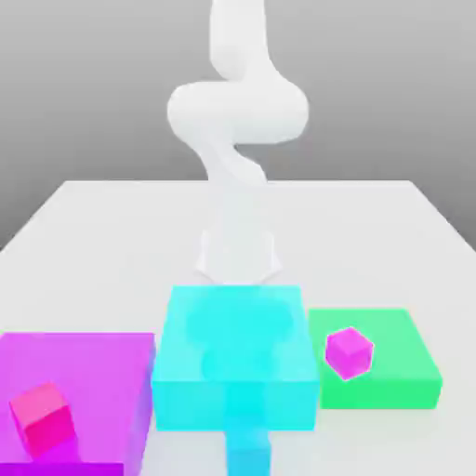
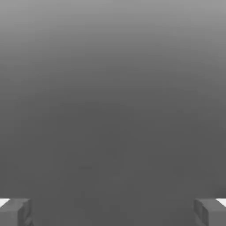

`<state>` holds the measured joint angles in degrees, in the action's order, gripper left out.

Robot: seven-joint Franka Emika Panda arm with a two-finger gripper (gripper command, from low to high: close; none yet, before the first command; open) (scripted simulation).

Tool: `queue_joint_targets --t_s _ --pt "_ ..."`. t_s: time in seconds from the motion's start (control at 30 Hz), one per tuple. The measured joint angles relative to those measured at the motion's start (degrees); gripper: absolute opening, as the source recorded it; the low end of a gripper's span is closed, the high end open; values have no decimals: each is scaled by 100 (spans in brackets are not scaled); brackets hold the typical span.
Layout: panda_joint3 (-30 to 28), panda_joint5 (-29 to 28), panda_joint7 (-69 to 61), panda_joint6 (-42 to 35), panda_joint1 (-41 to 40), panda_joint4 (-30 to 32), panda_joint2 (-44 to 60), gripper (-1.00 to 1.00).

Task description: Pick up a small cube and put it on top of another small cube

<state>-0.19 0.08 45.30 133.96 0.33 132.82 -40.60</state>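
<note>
The small cyan cube [image 1: 249, 453] sits at the near edge of the exterior view, just in front of the big cyan block [image 1: 234, 353]. On the green platform [image 1: 400, 367] at the exterior view's right rests the small magenta-purple cube [image 1: 349, 352]. The white arm [image 1: 237, 112] rises behind the cyan block, far from both cubes. In the hand view my gripper [image 2: 113, 212] is open: its two grey fingertips [image 2: 15, 212] stand wide apart with nothing between them, and plain grey lies beyond.
A hot-pink small cube [image 1: 42, 418] lies on the magenta platform [image 1: 93, 363] at the exterior view's left. The three platforms stand side by side on the white table [image 1: 112, 223], with bare table behind them around the arm's base.
</note>
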Motion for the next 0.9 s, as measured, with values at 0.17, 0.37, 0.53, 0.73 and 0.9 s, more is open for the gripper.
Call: queue_joint_targets --t_s 0.17,0.37,0.53,0.73,0.9 --pt "-33 23 -115 447 60 213 1073 0" --pt "-53 56 -254 967 110 461 2321 0" --pt "-56 75 -363 1400 141 668 3359 0" --pt "-49 64 -469 1920 166 916 4605 0" --pt "-42 36 -514 2487 168 988 5643 0"
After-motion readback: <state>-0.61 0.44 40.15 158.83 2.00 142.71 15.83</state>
